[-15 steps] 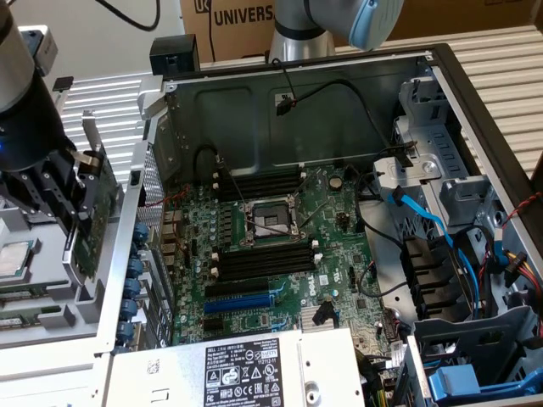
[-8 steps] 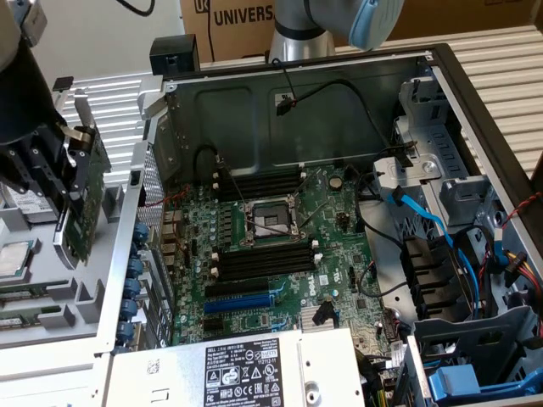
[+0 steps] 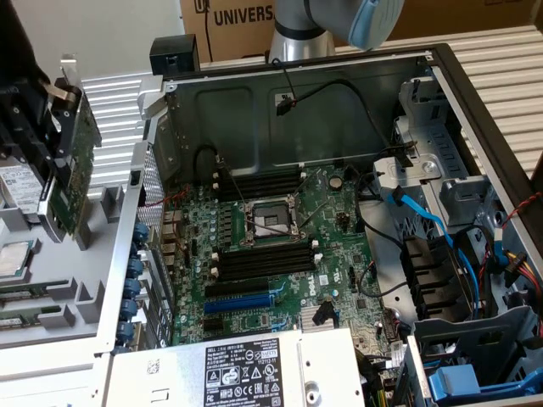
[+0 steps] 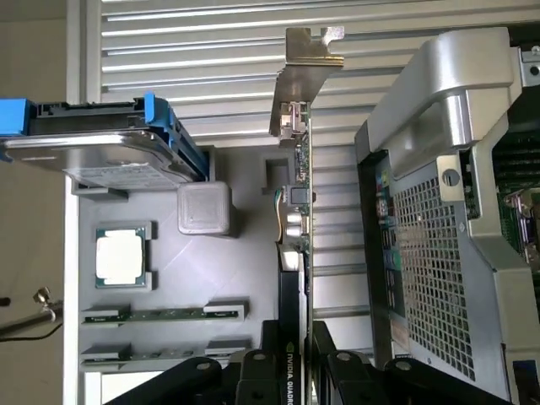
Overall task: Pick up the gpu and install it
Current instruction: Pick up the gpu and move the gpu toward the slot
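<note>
Black fingers (image 4: 253, 375) press on both faces of the graphics card (image 4: 299, 219). I read the gripper (image 4: 297, 363) as closed partway, stopped by the card's thickness, with the card in its hold. The card stands upright and shows edge-on in the wrist view, its metal bracket (image 4: 308, 63) at the end away from the fingers.

Beneath the card lies a grey tray (image 4: 236, 278). I cannot tell whether the card's lower edge is clear of it. The tray carries a processor (image 4: 122, 257), two memory sticks (image 4: 164, 314) and a hard drive (image 4: 110, 148) with blue rails.

Beyond the tray, toward the exterior view's right, sits the open computer case (image 3: 339, 102). The card is outside it, at the exterior view's left. The motherboard (image 3: 280, 246) lies flat inside the case, well apart from the card. A cardboard box (image 3: 237, 17) stands behind the case.
</note>
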Robot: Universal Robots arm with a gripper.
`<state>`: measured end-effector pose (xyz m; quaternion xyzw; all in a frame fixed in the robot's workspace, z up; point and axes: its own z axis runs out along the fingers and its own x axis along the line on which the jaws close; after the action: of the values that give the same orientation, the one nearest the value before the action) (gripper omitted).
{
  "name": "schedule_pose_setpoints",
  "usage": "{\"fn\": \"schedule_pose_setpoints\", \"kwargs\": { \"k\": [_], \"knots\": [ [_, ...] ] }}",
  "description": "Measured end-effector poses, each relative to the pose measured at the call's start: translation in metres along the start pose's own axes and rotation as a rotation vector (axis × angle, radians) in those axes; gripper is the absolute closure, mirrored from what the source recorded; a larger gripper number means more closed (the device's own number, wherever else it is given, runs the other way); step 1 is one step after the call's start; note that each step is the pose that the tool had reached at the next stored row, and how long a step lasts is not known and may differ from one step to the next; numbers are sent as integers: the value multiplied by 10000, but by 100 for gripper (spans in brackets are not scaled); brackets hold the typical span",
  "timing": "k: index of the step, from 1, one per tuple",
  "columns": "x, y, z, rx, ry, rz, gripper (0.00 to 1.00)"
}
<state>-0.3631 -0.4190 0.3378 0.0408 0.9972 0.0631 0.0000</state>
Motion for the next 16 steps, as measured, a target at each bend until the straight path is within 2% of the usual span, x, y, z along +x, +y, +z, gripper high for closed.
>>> {"fn": "schedule_pose_setpoints", "kwargs": {
  "k": [4, 5, 8, 16],
  "knots": [
    [1, 22, -177, -2, -1, 0, 74],
    [-1, 33, -267, -1, 1, -1, 74],
    [-28, 52, -400, -1, 0, -1, 74],
    [-224, 88, -762, -2, 1, 0, 74]
  ]
}}
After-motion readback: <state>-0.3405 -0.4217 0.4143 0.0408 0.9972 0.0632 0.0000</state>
